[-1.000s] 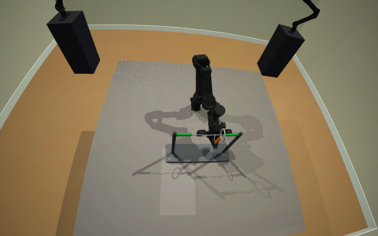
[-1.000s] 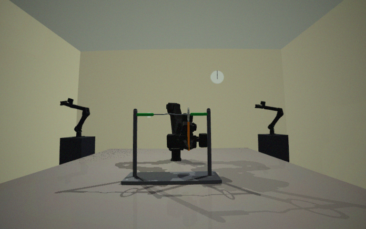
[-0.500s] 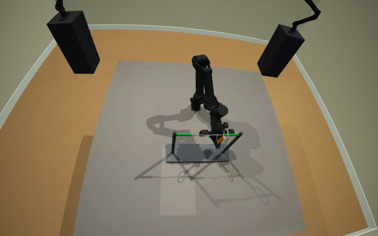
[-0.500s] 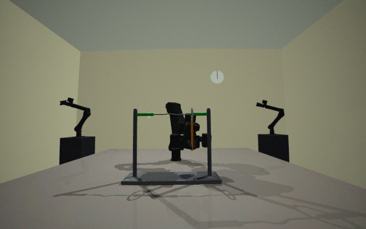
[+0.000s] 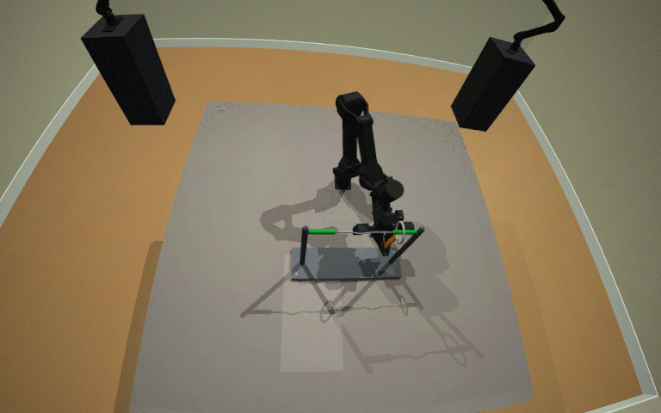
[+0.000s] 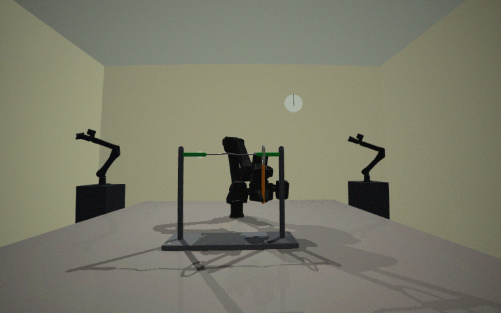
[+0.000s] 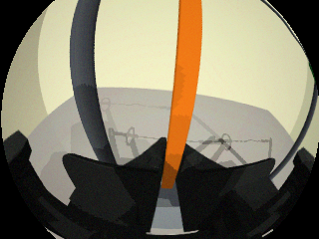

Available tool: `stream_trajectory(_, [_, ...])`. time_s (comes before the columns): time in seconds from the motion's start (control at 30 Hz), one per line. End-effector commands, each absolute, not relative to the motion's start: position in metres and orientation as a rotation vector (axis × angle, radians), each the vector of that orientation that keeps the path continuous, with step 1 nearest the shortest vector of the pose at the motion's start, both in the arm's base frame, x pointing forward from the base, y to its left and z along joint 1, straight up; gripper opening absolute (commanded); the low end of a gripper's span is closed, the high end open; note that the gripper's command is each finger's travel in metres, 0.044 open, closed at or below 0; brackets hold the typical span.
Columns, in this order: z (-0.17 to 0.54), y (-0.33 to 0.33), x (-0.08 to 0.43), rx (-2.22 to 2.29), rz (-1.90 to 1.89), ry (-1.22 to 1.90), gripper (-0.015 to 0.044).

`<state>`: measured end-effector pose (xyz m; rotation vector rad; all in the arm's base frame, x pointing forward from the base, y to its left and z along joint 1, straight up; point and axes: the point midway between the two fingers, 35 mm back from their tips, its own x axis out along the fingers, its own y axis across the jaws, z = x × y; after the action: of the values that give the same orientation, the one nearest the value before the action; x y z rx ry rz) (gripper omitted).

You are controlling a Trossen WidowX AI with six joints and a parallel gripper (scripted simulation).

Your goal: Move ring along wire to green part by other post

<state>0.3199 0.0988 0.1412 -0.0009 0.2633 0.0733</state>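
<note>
The gripper [image 5: 386, 252] [image 6: 263, 201] [image 7: 169, 142] is clamping the handle [image 5: 390, 241] [image 6: 263, 180] [image 7: 188, 65]. The ring [image 5: 404, 226] [image 6: 263, 159] is circling the wire's green end [image 5: 411, 231] [image 6: 273, 154] – leaving a small gap before the post [image 5: 408, 244] [image 6: 282, 221], well inside the counter's [image 5: 219, 341] [image 6: 110, 295] [image 7: 239, 115] edges.

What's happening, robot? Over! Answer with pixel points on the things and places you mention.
End effector [image 5: 386, 251] [image 6: 263, 199] [image 7: 169, 142]: shut on orange handle [image 5: 390, 241] [image 6: 263, 180] [image 7: 186, 75]. Ring [image 5: 397, 234] [image 6: 263, 149]: around green wire part [image 5: 411, 232] [image 6: 273, 154]. Nearby post [image 5: 406, 244] [image 6: 282, 214] [image 7: 84, 65]: watch clearance.

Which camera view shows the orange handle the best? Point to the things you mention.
The wrist view: the orange handle [image 5: 390, 241] [image 6: 263, 182] [image 7: 185, 85] looks large there, its lower end between the fingers. The exterior view shows it upright but small; the top view, only a short slanted piece.
</note>
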Motion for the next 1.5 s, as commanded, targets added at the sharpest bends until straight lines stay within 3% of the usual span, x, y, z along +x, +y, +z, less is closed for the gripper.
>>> stream_trajectory(0.0, [0.140,0.101,0.321,0.005,0.070,0.259,-0.0150])
stream_trajectory(1.03, [0.123,0.101,0.321,0.005,0.070,0.259,-0.0150])
stream_trajectory(1.4, [0.123,0.101,0.320,0.000,0.075,0.260,0.0139])
stream_trajectory(1.47, [0.124,0.101,0.319,0.000,0.075,0.260,0.0160])
